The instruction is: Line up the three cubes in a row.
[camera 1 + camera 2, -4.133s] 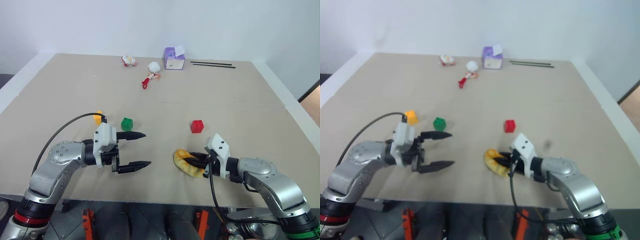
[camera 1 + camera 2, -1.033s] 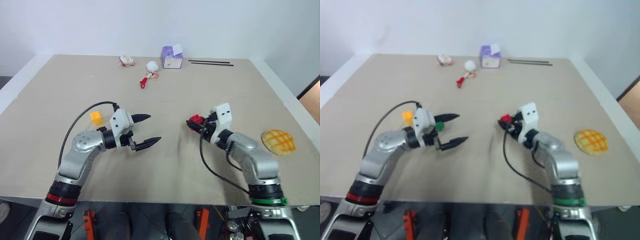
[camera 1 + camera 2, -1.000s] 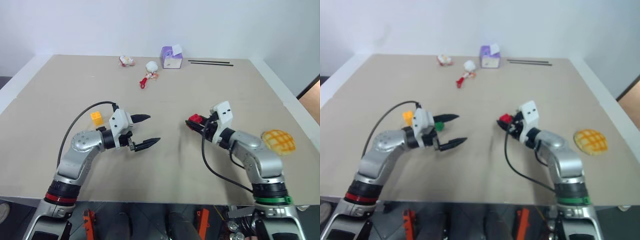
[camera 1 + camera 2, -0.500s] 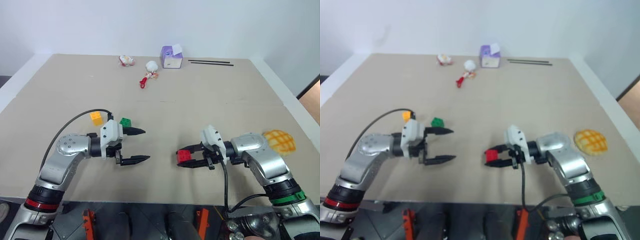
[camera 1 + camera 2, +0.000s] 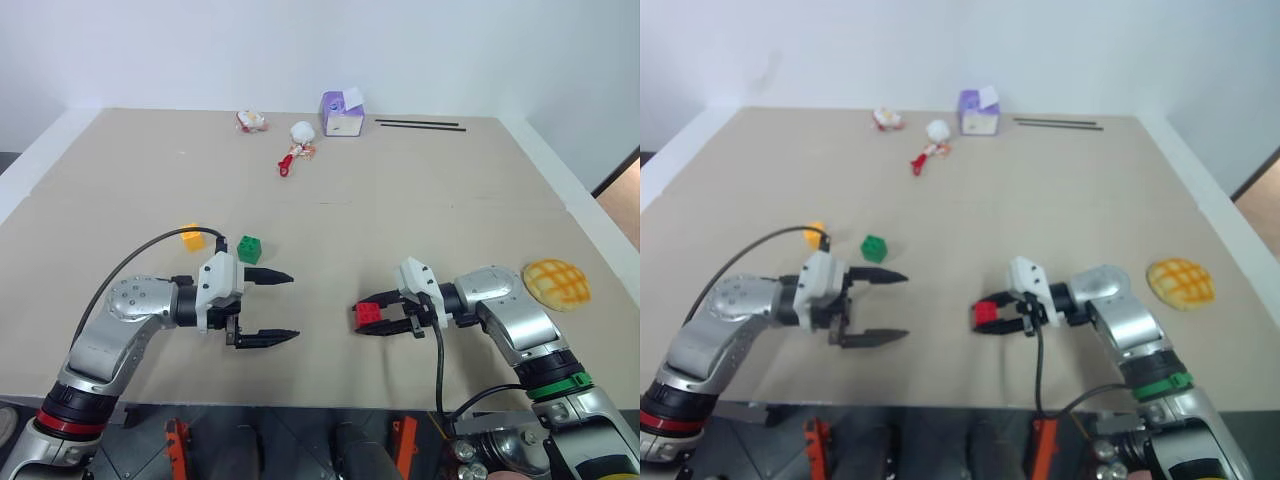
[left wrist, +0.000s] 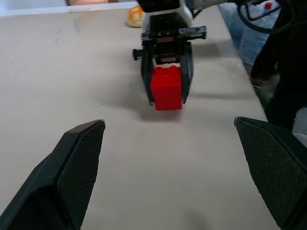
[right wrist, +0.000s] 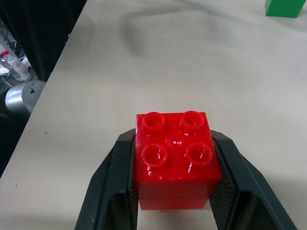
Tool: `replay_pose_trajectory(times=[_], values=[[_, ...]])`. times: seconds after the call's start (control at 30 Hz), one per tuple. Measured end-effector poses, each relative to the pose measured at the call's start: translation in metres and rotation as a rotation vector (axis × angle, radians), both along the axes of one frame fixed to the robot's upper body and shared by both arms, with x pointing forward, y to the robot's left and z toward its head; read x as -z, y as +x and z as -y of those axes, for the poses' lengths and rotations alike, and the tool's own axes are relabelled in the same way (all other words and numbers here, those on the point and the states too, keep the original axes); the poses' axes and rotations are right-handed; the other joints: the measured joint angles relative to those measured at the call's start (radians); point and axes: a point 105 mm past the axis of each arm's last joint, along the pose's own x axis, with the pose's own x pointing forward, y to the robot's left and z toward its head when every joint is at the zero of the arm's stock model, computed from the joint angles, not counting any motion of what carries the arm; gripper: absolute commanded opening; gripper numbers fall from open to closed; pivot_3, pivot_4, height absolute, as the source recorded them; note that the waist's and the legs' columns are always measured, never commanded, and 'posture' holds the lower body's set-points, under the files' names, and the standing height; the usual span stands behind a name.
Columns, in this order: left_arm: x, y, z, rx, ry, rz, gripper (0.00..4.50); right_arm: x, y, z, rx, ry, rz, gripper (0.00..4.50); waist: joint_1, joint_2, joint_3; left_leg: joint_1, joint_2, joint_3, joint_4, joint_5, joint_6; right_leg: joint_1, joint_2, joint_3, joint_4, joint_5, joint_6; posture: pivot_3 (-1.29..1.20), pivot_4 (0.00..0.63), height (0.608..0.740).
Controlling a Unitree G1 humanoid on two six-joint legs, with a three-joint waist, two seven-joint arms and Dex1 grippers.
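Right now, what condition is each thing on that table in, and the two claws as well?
Red studded plastic cube: clamped in the right gripper, studs up.
Green studded plastic cube: loose on the table.
Yellow-orange studded plastic cube: loose on the table, beside the green one.
Left gripper: wide open, holding nothing.
Round yellow checkered bun: lying near the table's right edge.
Purple-and-white box: standing at the far side.

Small yellow-orange studded plastic cube (image 5: 192,238) partly hidden behind black cable; green studded plastic cube (image 7: 284,7) cut off at frame edge.
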Motion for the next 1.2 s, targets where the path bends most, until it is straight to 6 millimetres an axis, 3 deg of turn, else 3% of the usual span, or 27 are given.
replay_pose_trajectory(times=[0.27,0.33,0.53,0.57,0.77,0.87,1.0,1.1,1.2], values=[[0.001,-0.001,0.000,0.010,0.007,-0.001,4.50,0.002,-0.001,0.001,0.001,-0.002,-0.002,1.28,0.000,0.000,0.000,0.000,0.000,0.000,0.000,0.000,0.000,0.000,0.000,0.000,0.000,0.000,0.000,0.00,0.150,0.740],[0.001,-0.001,0.000,0.009,0.008,0.000,4.50,0.002,-0.001,0.001,0.001,-0.004,-0.002,2.35,0.000,0.000,0.000,0.000,0.000,0.000,0.000,0.000,0.000,0.000,0.000,0.000,0.000,0.000,0.000,0.00,0.150,0.740],[0.001,0.000,0.000,-0.001,0.011,0.004,4.50,0.003,0.000,0.001,0.005,-0.009,-0.011,4.37,0.000,0.000,0.000,0.000,0.000,0.000,0.000,0.000,0.000,0.000,0.000,0.000,0.000,0.000,0.000,0.00,0.150,0.740],[0.001,0.001,0.000,-0.005,0.011,0.005,4.50,0.003,0.000,0.002,0.006,-0.010,-0.013,4.47,0.000,0.000,0.000,0.000,0.000,0.000,0.000,0.000,0.000,0.000,0.000,0.000,0.000,0.000,0.000,0.00,0.150,0.740],[-0.002,0.006,-0.001,-0.060,-0.020,0.007,4.50,-0.005,-0.002,-0.001,0.015,0.044,-0.063,4.47,0.000,0.000,0.000,0.000,0.000,0.000,0.000,0.000,0.000,0.000,0.000,0.000,0.000,0.000,0.000,0.00,0.150,0.740],[-0.016,0.023,-0.013,-0.218,-0.114,0.014,4.50,-0.038,-0.002,-0.007,0.038,0.168,-0.050,4.47,0.000,0.000,0.000,0.000,0.001,-0.001,0.000,0.000,0.000,0.000,0.000,0.000,0.001,0.000,0.001,0.00,0.150,0.740],[-0.030,0.055,-0.051,-0.557,-0.199,0.080,4.50,-0.092,0.009,-0.019,0.144,0.363,0.044,4.47,0.000,0.000,0.000,0.002,0.001,-0.001,0.001,0.000,0.000,0.002,0.001,-0.001,0.002,0.001,0.000,0.00,0.150,0.740],[-0.019,0.071,-0.072,-0.803,-0.191,0.090,4.50,-0.105,0.014,-0.028,0.218,0.394,0.093,4.47,0.000,-0.001,0.000,0.002,0.000,-0.001,0.001,0.000,0.000,0.002,0.000,0.000,0.002,0.001,0.001,0.00,0.150,0.740],[0.007,0.074,-0.073,-0.958,-0.211,0.007,4.50,-0.104,0.019,-0.032,0.270,0.386,0.112,4.47,0.003,-0.001,0.000,0.000,-0.001,0.000,0.001,0.000,0.000,0.002,-0.001,0.000,0.001,0.001,0.002,0.00,0.150,0.740]])
